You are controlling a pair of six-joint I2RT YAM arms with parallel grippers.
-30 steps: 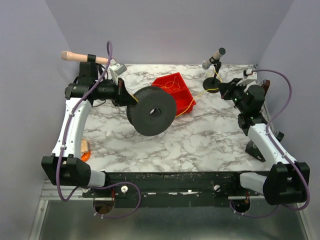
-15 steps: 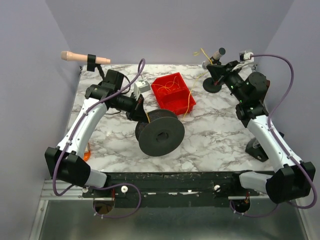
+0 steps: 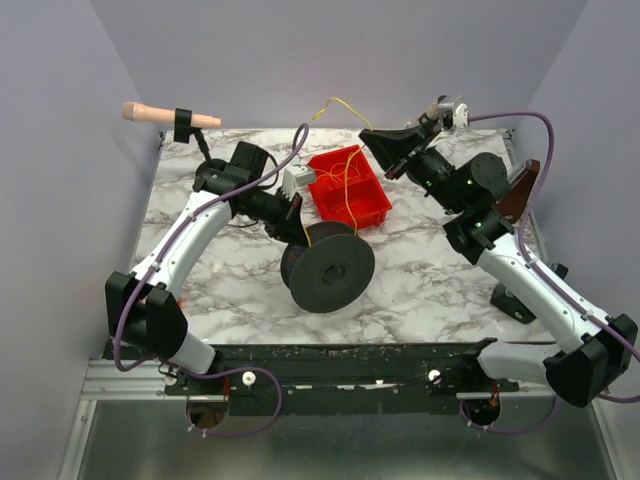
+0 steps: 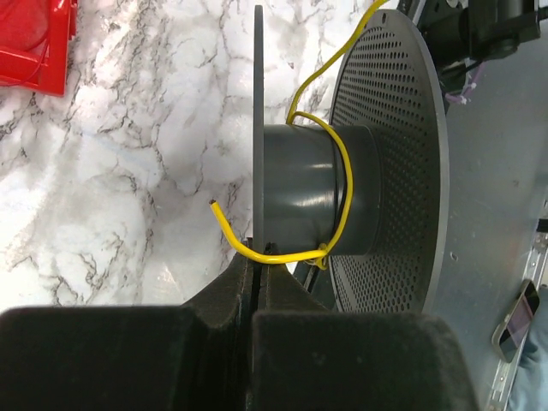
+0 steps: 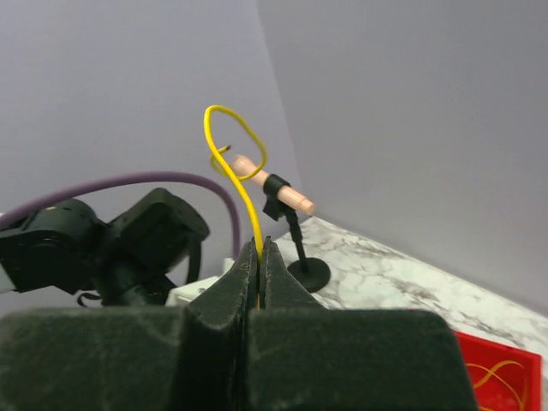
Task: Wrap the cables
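The yellow cable (image 4: 282, 254) is thin and bendy, like string. Part of it goes round the smooth grey middle of the black spool (image 3: 330, 275). The spool is a round reel with two flat discs, and the far disc is full of little holes. The left jaws are shut tight on the edge of the thin near disc. The cable crosses right at their tips, and its cut end pokes out to the side.

The spool is held up in the air over the white and grey marble worktop (image 3: 430, 270). It is just in front of the red plastic bin (image 3: 372, 212), which has more yellow cable curled inside.

From the spool the cable runs up across the bin to the right jaws. They are shut on it, up in the air near the back, and the bit past them curls into a loop.

At the back left a peach stick (image 3: 165, 115) sits on a black stand. A thick purple cord (image 5: 128, 181) bends over the left arm.
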